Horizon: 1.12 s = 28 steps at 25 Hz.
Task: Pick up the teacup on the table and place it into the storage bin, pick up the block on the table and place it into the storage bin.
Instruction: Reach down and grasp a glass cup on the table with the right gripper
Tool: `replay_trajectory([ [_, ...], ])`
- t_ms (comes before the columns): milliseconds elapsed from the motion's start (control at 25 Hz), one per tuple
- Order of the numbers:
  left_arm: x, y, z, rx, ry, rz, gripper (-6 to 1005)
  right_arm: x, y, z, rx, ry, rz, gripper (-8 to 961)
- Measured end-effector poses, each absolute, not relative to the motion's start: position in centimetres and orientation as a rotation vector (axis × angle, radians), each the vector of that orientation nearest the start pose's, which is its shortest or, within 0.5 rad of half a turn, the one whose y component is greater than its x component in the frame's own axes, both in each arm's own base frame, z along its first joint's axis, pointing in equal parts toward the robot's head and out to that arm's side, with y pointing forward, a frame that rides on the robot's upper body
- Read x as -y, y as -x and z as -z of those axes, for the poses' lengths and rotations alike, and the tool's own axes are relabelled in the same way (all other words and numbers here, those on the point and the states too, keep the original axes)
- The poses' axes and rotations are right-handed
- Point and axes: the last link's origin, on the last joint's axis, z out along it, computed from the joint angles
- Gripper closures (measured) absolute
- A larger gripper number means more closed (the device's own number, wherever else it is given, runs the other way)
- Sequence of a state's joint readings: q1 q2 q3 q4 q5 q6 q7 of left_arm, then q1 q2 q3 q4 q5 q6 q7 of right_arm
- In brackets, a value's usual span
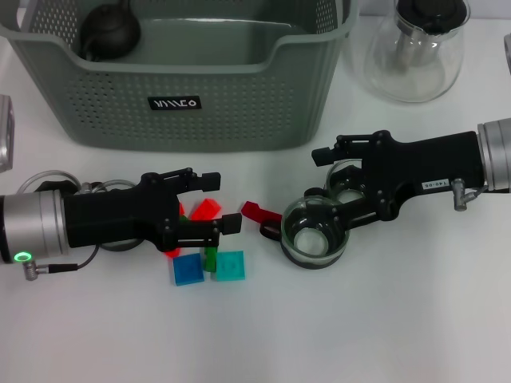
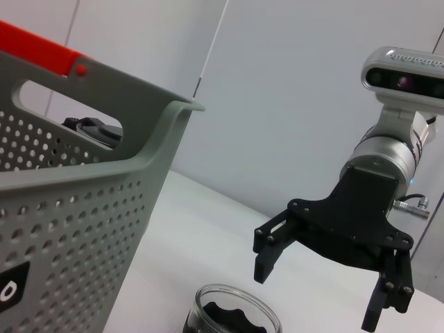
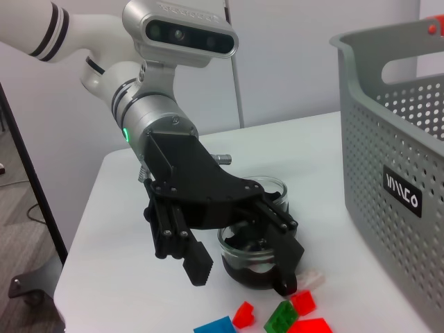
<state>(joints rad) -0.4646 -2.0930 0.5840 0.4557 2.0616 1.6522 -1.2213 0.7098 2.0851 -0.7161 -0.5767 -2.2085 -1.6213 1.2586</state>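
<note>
Your left gripper (image 1: 214, 203) spreads its fingers wide over the blocks (image 1: 209, 255); your right gripper (image 1: 326, 185) opens above a teacup (image 1: 313, 234).

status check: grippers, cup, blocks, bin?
Left gripper open, low over the blocks. Right gripper open beside a glass teacup, not gripping. Storage bin behind both, dark teapot inside. Path looks clear.

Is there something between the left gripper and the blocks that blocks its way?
Nothing visible does. The left gripper hangs open directly above the blocks on the table; a glass cup stands to the right of it, not between.
</note>
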Motion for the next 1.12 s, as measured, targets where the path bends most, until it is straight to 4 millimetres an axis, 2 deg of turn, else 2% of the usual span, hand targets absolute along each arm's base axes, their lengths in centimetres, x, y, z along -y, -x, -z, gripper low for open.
replay_trajectory([
  [520, -27.8, 28.3, 3.3, 0.734, 2.771, 0.864, 139, -34.0, -22.0, 2.9, -0.250, 3.059, -0.514, 13],
  [760, -27.9, 28.4, 3.1, 0.723, 2.765, 0.864, 139, -33.7, -21.4, 1.1, -0.223, 3.089, -0.513, 12],
  [960, -27.9, 28.4, 3.1, 0.721, 2.761, 0.868, 139, -34.0, -21.5, -0.7, -0.290, 3.077, -0.413, 12],
  [1120, -27.8, 28.3, 3.2, 0.722, 2.761, 0.873, 139, -34.5, -21.9, -2.2, -0.409, 3.038, -0.265, 12],
])
